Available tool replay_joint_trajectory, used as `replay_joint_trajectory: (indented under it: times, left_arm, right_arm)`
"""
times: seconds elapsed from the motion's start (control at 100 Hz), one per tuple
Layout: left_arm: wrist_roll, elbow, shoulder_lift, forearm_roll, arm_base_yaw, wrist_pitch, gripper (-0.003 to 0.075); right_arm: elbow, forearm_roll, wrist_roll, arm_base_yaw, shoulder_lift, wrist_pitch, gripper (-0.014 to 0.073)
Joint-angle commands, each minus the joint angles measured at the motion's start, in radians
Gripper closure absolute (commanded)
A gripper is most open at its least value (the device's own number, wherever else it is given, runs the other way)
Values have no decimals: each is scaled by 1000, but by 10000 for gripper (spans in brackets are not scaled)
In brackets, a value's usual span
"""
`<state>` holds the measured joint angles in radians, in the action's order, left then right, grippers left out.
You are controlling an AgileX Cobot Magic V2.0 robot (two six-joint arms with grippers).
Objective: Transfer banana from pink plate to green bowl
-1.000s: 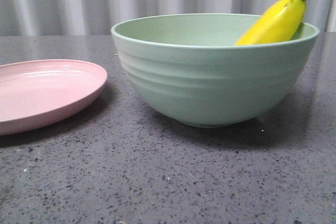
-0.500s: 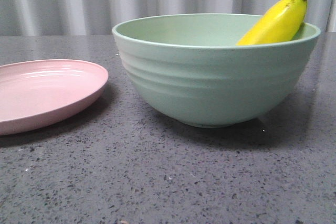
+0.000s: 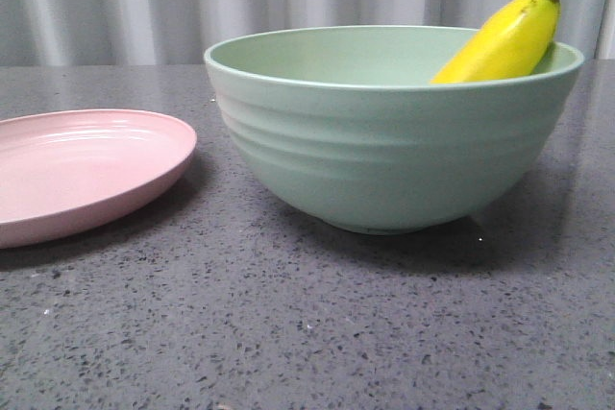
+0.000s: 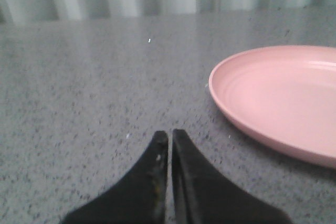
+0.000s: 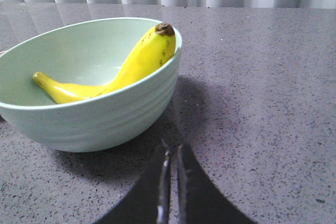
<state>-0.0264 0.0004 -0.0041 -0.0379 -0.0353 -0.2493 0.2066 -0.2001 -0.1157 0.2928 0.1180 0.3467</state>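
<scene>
**Ana:** Claws first, then: the right gripper (image 5: pixel 171 153) has its two fingers pressed together with nothing between them, low over the grey worktop (image 3: pixel 307 324) just beside the bowl. The left gripper (image 4: pixel 169 140) is the same, tips together and empty, near the plate.

**Ben:** And the things themselves, biggest down?

**Ana:** The green bowl (image 3: pixel 384 151) sits right of the worktop's middle, toward the back edge. The pink plate (image 3: pixel 77 170) lies at the left edge, bare, close beside the bowl but not touching it. The banana (image 5: pixel 113 74) is inside the bowl: its thin end rests on the bowl's floor, its body runs up the inner wall, and its dark tip pokes above the rim on the right side in the front view.

**Ben:** So the transfer looks finished?

**Ana:** I'd judge so. The banana is in the bowl and neither claw holds it. What remains, I think, is clearing the arms away well: lift the right one straight up before any sideways travel, so it doesn't nudge the bowl's wall or knock the tip sticking over the rim. The banana leans there and could slide or rock if the bowl is jolted.

**Ben:** Counts?

**Ana:** One bowl, one plate, one banana, two grippers.
</scene>
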Motion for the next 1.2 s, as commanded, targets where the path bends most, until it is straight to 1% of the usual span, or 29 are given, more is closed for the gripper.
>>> replay_joint_trajectory:
  times: [0.0,0.89,0.94,1.01,1.09,1.19]
  left_arm:
    - [21,10,-29,7,11,-11,741]
    - [13,11,-29,-2,8,-9,741]
    - [13,11,-29,-2,8,-9,741]
    - [13,11,-29,-2,8,-9,741]
    - [13,11,-29,-2,8,-9,741]
    - [13,11,-29,-2,8,-9,741]
  right_arm:
    - [26,4,-9,-4,10,-77,647]
    - [22,4,-9,-4,10,-77,647]
    - [8,4,-9,-7,8,-98,647]
    - [-21,4,-9,-27,8,-123,647]
    - [-56,12,-9,-74,8,-161,647]
    - [-120,19,-7,-157,8,-275,647]
